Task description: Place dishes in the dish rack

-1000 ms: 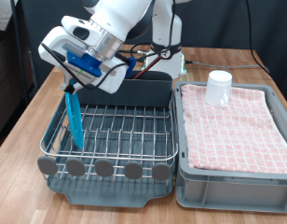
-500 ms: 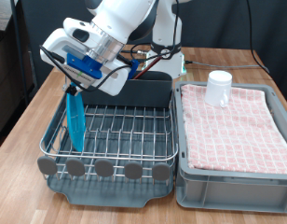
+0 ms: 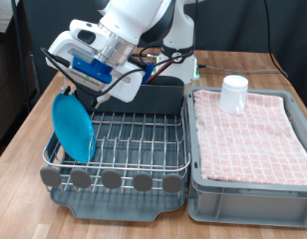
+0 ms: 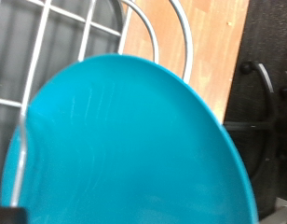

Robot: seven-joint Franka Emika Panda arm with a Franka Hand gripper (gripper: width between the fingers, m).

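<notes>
The round bright-blue plate (image 3: 73, 127) stands in the dish rack (image 3: 119, 162) at the exterior view's left end, tipped over with its face showing and leaning on the rack's wires. My gripper (image 3: 82, 93) hangs just above the plate's upper rim, with the plate no longer between its fingers. In the wrist view the plate (image 4: 134, 149) fills most of the picture, with rack wires (image 4: 171, 28) behind it. The white mug (image 3: 233, 95) stands upside down on the pink checked cloth. The wooden spoon is out of view.
The grey crate lined with pink checked cloth (image 3: 253, 134) sits right of the rack. The dark grey utensil caddy (image 3: 158, 98) stands at the rack's far edge. Round tabs (image 3: 112, 179) line the near edge. The wooden table (image 3: 29, 134) shows at left.
The plate stood edge-on and upright under the gripper; it has now tipped sideways so its face shows. The gripper has hardly moved.
</notes>
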